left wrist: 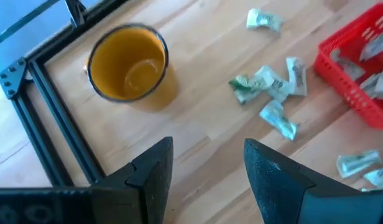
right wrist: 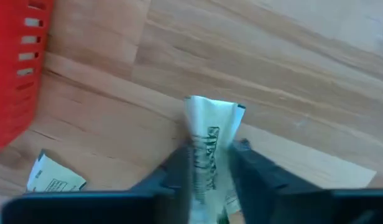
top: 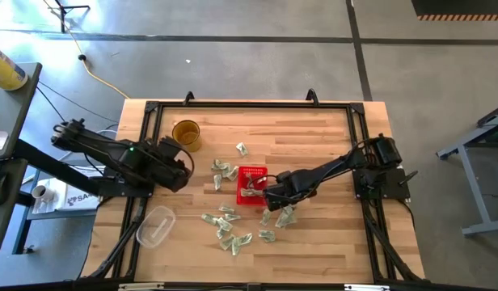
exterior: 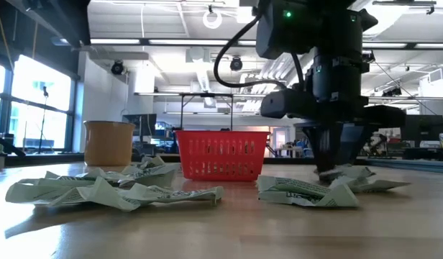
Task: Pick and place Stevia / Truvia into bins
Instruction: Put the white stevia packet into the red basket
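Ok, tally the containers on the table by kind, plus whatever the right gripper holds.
Red basket: 1
Amber cup: 1
Clear tub: 1
Sachet pinched in the right gripper: 1
Total: 4

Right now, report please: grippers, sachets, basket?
Right gripper shut on pale green paper sachet, beside red meshed plastic basket. Left gripper open, waiting. Nothing blocking.

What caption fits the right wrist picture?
Right claw pinches a sachet above the table, beside the red basket.
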Action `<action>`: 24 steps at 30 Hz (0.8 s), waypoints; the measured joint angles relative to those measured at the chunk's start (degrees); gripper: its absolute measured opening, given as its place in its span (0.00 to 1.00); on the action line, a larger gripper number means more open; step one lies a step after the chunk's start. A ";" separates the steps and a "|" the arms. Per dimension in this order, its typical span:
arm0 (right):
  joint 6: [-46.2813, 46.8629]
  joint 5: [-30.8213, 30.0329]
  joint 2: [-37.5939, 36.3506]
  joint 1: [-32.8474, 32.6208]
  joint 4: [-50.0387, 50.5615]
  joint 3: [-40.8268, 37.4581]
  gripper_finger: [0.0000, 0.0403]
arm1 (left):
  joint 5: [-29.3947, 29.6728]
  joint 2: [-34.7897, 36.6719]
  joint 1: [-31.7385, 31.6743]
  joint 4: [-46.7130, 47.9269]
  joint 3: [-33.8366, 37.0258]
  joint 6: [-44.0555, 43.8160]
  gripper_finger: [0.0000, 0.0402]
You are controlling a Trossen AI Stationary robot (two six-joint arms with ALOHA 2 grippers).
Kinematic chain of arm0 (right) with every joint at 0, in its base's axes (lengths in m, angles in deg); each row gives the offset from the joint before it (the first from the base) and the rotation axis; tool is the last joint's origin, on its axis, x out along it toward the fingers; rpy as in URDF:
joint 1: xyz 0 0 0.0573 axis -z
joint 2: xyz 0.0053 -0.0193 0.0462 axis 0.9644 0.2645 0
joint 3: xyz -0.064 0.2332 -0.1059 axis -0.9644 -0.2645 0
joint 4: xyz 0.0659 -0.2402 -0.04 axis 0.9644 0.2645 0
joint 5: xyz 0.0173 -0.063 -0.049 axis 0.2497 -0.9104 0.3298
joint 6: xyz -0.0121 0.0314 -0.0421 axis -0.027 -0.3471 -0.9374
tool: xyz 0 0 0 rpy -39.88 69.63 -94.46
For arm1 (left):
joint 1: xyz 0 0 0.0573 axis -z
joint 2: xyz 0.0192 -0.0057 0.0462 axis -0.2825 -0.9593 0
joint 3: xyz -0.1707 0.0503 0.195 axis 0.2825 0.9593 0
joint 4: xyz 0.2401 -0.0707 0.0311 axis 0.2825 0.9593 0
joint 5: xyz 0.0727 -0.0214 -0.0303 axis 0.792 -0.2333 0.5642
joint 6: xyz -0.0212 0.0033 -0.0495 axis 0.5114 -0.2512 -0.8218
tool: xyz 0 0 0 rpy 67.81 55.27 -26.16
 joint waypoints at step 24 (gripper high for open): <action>-30.23 -0.71 -9.25 4.53 -31.06 -0.03 0.06 | 0.19 1.21 0.00 -4.47 0.00 -1.02 0.57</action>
